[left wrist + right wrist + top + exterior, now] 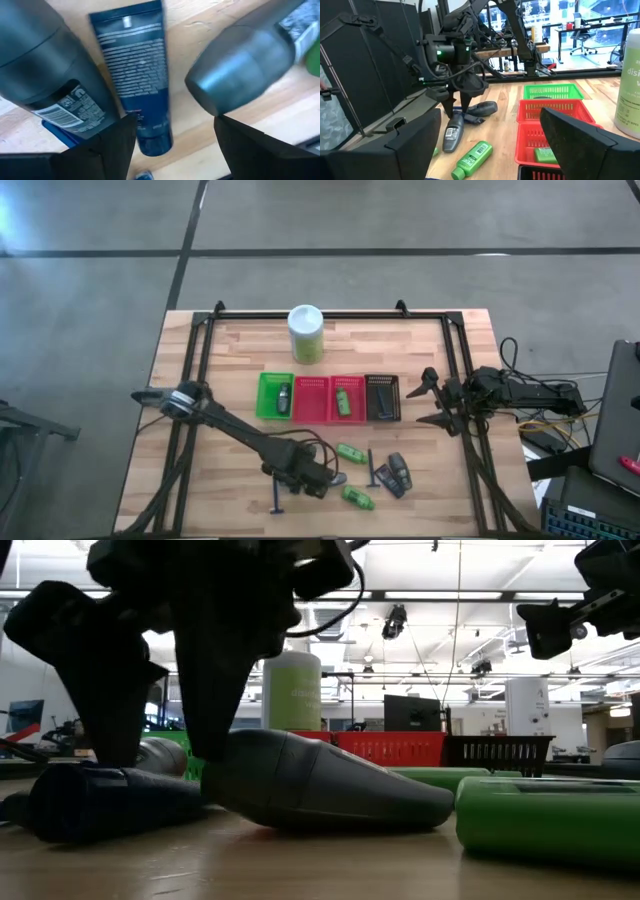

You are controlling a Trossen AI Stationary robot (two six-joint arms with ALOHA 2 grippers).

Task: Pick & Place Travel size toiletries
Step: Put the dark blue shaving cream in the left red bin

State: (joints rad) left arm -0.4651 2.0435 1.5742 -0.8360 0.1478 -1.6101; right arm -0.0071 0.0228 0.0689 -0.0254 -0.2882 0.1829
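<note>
Left tool (172, 137), fingers spread, apparently straddles a dark-blue tube (136, 70); right tool (428, 402) spread.

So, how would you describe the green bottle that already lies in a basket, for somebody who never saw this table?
Find the row of four mesh baskets beside the tall white-and-green canister. The green bottle lies in the red basket next to the black one. It is the only green bottle inside a basket; the other green ones lie loose on the table.

baskets (312, 380): 4 | canister (305, 330): 1 | green bottles (350, 452): 3 | blue sticks (372, 468): 3
</note>
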